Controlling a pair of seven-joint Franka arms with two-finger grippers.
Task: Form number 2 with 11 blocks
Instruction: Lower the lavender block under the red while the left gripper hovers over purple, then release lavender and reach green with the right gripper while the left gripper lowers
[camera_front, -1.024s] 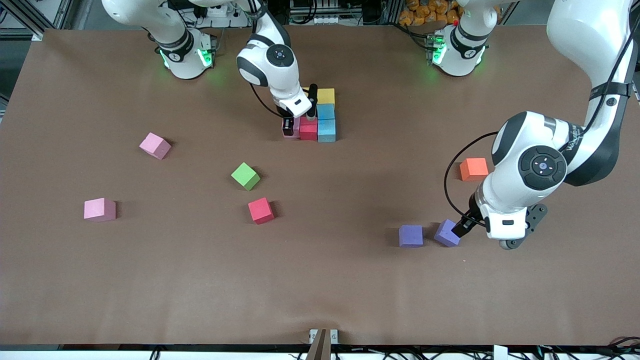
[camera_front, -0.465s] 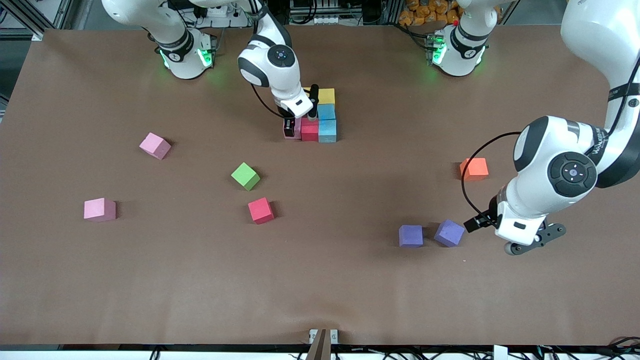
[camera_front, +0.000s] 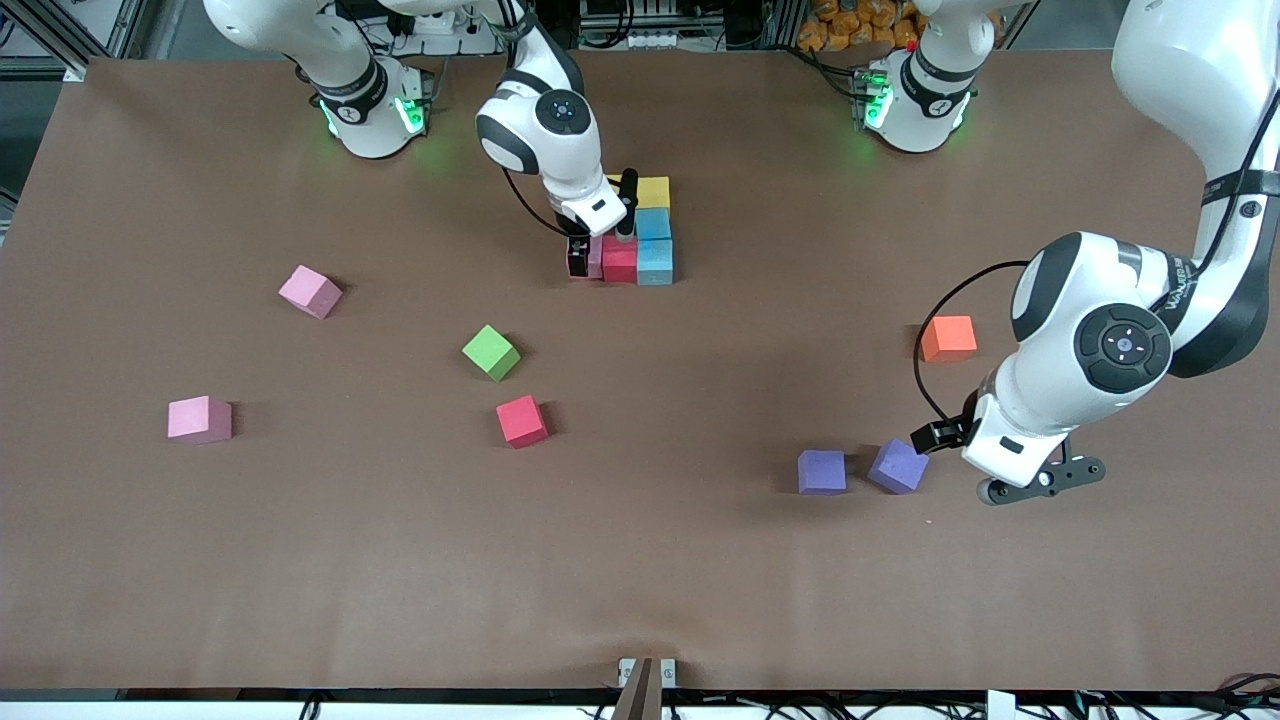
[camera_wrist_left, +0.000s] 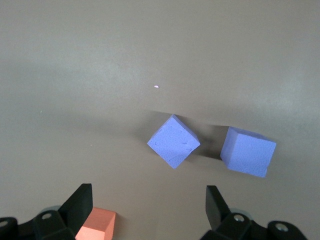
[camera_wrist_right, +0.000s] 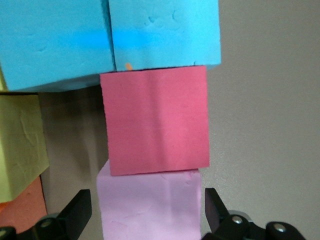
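The started number 2 (camera_front: 640, 235) is a cluster of blocks: a yellow block (camera_front: 652, 190), two light blue blocks (camera_front: 652, 223) (camera_front: 654, 262), a red block (camera_front: 618, 260) and a pink block (camera_front: 595, 264). My right gripper (camera_front: 600, 240) is open, and its fingers straddle the pink block (camera_wrist_right: 150, 205) with small gaps on both sides. That block lies against the red block (camera_wrist_right: 156, 117). My left gripper (camera_front: 940, 438) hangs open and holds nothing, beside the tilted purple block (camera_front: 897, 466) (camera_wrist_left: 173, 141). A second purple block (camera_front: 822, 471) (camera_wrist_left: 248, 151) lies next to it.
Loose on the table are an orange block (camera_front: 948, 338) near the left hand, a red block (camera_front: 522, 420), a green block (camera_front: 491, 352) and two pink blocks (camera_front: 310, 291) (camera_front: 199, 419) toward the right arm's end.
My right gripper's fingers have parted from the pink block, which stays against the red one. My left gripper has drawn back from the tilted purple block toward the left arm's end.
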